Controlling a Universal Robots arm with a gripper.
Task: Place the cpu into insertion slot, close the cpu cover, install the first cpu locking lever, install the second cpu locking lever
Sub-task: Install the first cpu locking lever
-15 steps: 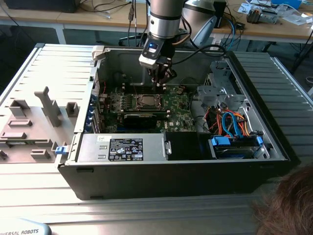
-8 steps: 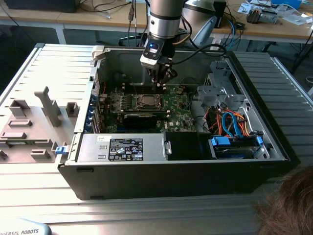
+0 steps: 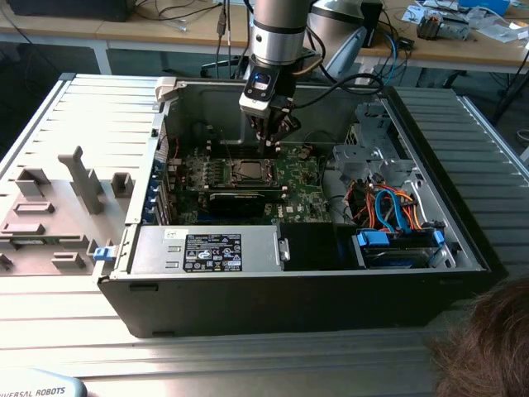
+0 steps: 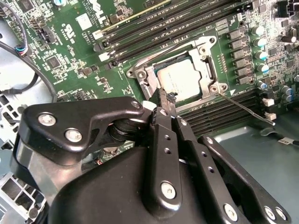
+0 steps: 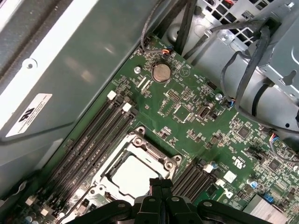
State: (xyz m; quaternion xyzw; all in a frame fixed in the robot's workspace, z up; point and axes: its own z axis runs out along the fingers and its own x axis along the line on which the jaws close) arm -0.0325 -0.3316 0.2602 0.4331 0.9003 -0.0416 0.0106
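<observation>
- We see one gripper point(image 4: 164, 97). Its two fingers are pressed together with nothing between them. The tip sits at the near edge of the slot point(image 4: 205, 44).
- Just past the tip lies the one cpu point(image 4: 180, 78), flat in the slot.
- One cover point(image 4: 148, 81) lies down around the cpu. The grey top shows through its window.
- We count two levers. One lever point(image 4: 246, 108) sticks out from the slot over the black strips point(image 4: 219, 112), so we think it is not hooked. The other lever point(image 4: 163, 52) runs along the far side, and we cannot tell if it is hooked.
- We think the lever step is in hand. To do it well, we would push slowly on the thin rod only. We would never push on the cpu or the green board point(image 4: 70, 42), and we would not let the rod slip off the tip.
- Farther off, in the first wrist view, one round battery point(image 5: 161, 72) sits on the board.
</observation>
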